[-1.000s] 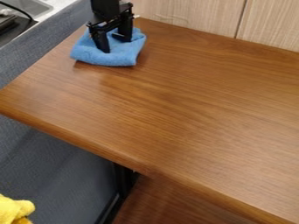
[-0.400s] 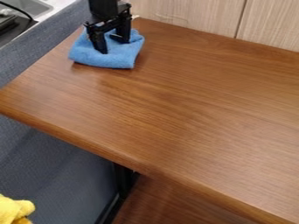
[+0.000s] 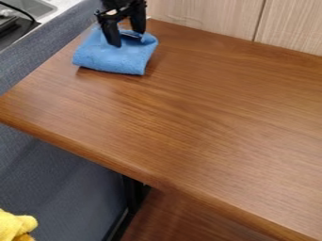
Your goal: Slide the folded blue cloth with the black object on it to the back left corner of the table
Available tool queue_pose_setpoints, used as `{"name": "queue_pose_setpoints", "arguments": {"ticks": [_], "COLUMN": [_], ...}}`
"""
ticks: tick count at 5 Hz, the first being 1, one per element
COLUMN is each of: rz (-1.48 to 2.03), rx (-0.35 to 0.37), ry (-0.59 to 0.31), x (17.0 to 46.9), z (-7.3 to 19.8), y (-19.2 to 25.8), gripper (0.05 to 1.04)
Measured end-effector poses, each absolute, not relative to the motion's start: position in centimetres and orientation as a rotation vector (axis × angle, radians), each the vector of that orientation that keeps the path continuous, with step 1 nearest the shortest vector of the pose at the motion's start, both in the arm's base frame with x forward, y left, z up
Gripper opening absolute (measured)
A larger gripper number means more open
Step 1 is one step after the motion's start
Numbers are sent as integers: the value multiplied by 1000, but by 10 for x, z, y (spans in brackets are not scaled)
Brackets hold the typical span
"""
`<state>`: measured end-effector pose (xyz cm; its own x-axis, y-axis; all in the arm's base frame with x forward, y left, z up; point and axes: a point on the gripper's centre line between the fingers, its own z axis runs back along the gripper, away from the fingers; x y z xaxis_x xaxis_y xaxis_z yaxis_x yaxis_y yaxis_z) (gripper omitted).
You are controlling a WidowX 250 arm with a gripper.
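"Shifting up the view, the black two-finger gripper (image 3: 128, 40) has just drawn back from the near part of the folded blue cloth (image 3: 112, 59). A moment ago its tips were lower against it."

"Did the cloth go along?"

"Hardly. It lies in nearly the same spot, on the far left corner of the brown wood-grain table (image 3: 189, 103), with more of its near part exposed."

"So what do you make of that?"

"I'd judge the cloth isn't being dragged or carried; the gripper seems to be lifting or backing off, though this one angle can't settle which."

"Is it clamped on anything?"

"No, it looks released: the two fingers stand well apart, with nothing visibly pinched between them."

"And how is the arm posed?"

"It comes in from the top, above the table's far left corner. The fingers point down at a slight slant, over the cloth's far part. Whether the tips still touch the fabric, I can't tell."
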<state>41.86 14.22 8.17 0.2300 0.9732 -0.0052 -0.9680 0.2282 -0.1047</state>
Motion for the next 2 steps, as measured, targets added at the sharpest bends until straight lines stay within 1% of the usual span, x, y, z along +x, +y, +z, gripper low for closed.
{"name": "queue_pose_setpoints", "arguments": {"ticks": [1, 2], "rz": [1360, 1377], "rx": [-122, -133], "ry": [-94, -151], "x": [421, 417], "z": [99, 119], "y": [142, 149], "gripper": [998, 998]}}
